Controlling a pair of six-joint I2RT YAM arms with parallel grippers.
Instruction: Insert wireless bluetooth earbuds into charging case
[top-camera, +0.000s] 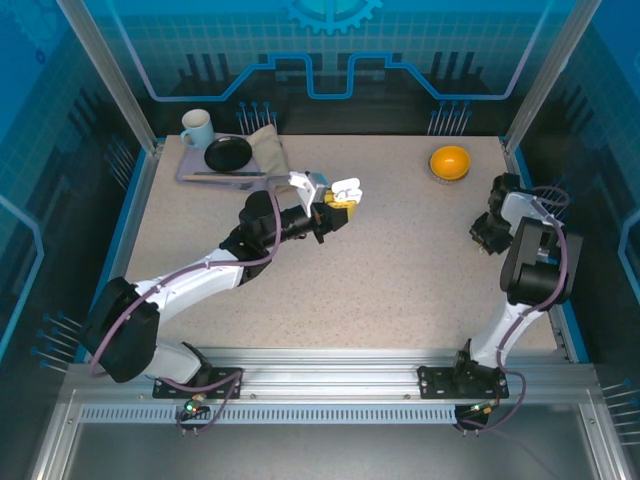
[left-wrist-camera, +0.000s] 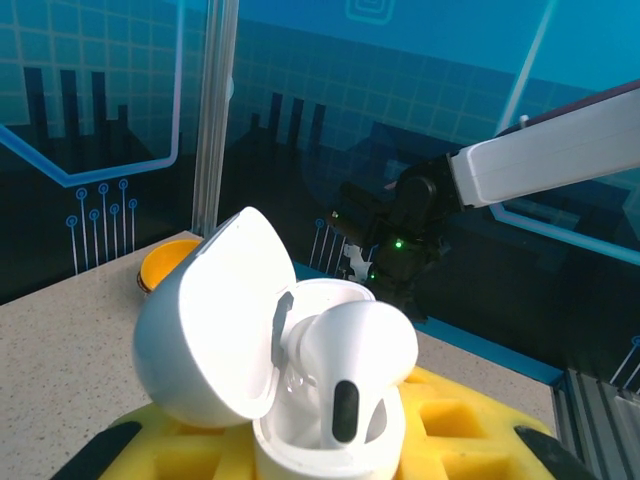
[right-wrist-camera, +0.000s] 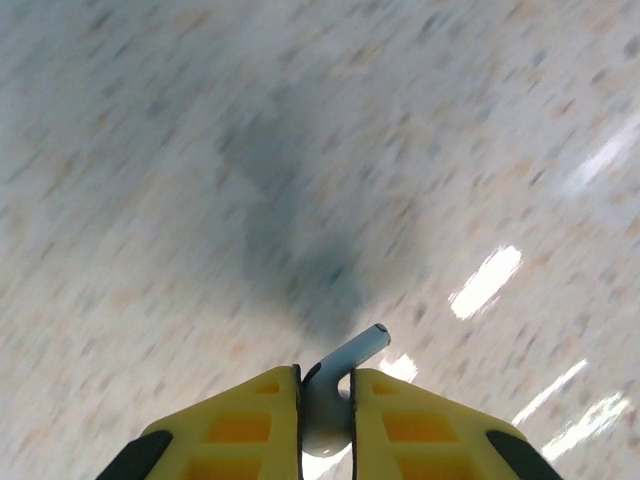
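White charging case (left-wrist-camera: 220, 320), lid open, one earbud (left-wrist-camera: 355, 350) seated, gripped by left pincer (top-camera: 340, 203) at mid-counter (top-camera: 400, 270); right pincer (right-wrist-camera: 325, 385) clamps second earbud (right-wrist-camera: 350, 352) near right edge.

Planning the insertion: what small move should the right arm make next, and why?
Probably carry the right gripper leftward to the open charging case in the left gripper: it pinches a white earbud, and the case shows one seated bud.

- Between the left hand (top-camera: 342, 202) and the right hand (top-camera: 487, 235): open table (top-camera: 410, 270), free to pass.
- Beyond the right hand, to its left: a bowl (top-camera: 450, 161), near.
- Beyond the left hand, to its left: a tray (top-camera: 186, 172) carrying a mug (top-camera: 196, 127) and a plate (top-camera: 228, 153).
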